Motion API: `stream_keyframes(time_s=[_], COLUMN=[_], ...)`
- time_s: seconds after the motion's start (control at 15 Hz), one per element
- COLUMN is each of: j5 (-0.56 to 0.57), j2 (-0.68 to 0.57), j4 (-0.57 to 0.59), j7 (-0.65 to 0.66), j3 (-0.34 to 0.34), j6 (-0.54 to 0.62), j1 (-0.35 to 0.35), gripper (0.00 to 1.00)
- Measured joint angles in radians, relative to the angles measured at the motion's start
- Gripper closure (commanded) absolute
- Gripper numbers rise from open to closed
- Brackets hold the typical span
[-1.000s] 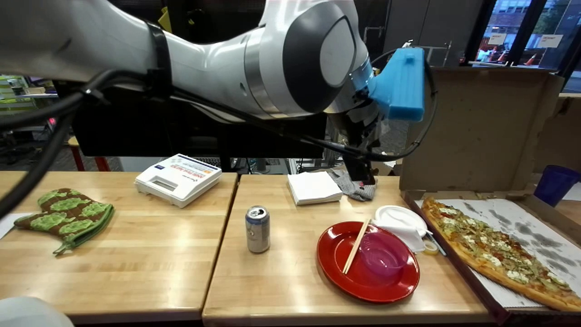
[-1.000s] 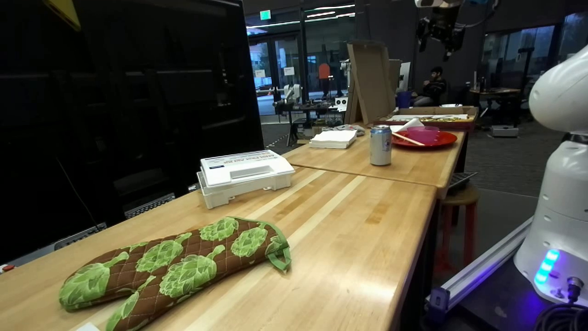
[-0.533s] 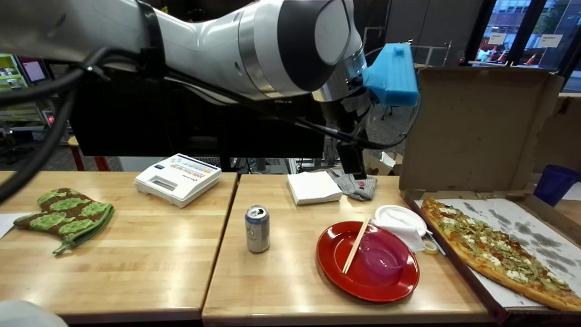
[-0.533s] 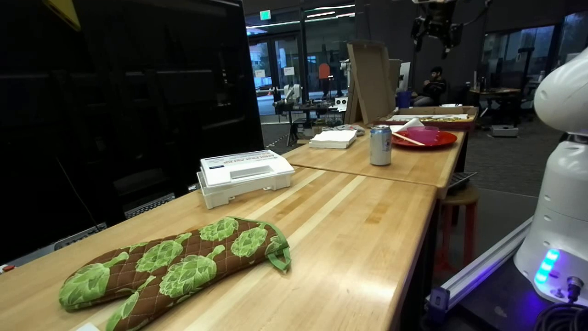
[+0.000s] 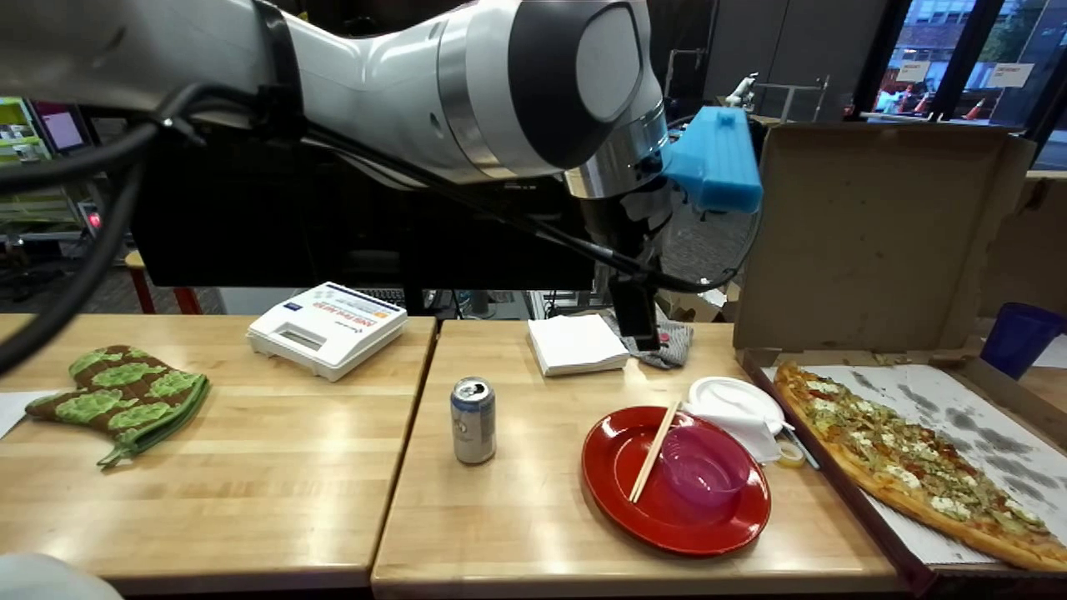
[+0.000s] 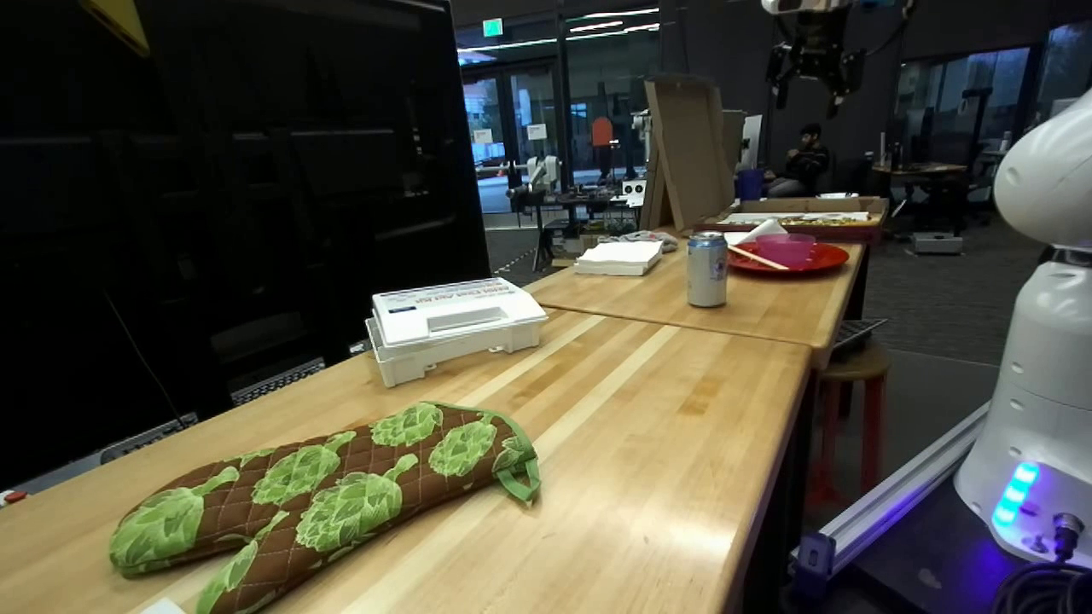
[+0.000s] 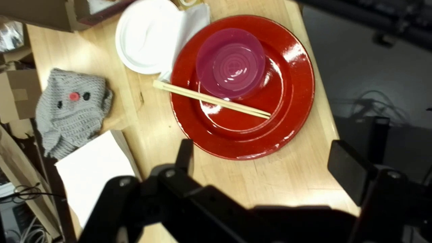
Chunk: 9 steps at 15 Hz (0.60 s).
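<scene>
One pincer [image 7: 265,161] hangs above the tabletop [image 7: 270,185], jaws spread wide, grasping nothing. Step in hand, by judgement: positioning ahead of any contact; the next move would call for an aligned descent. Red plate [image 7: 298,91], carrying a purple bowl [image 7: 231,64] and chopsticks [image 7: 212,100], lies below, untouched, its near rim framed by the jaws in the wrist view. A can [image 5: 473,423] stands apart from it.

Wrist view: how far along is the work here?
Already in place: bowl and chopsticks, on the red plate; who set them there cannot be told. Under way: the open, empty hand hangs above the table. Left: probably a grasp, since it touches nothing yet.
</scene>
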<state>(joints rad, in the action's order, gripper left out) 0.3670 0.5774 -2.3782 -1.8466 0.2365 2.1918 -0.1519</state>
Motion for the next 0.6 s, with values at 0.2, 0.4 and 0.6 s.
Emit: stream_keyframes(time_s=[0.2,0.4,0.6], j5=[-0.083,-0.183,-0.275], j2=[-0.017,-0.055,-0.119], j4=[0.001,-0.007,-0.006], j7=[-0.04,-0.048,-0.019], j3=[0.012,0.023,0.024], j6=[-0.094,-0.12,-0.113], j1=[0.036,0.068,0.074], gripper=[0.0,0.0,0.0])
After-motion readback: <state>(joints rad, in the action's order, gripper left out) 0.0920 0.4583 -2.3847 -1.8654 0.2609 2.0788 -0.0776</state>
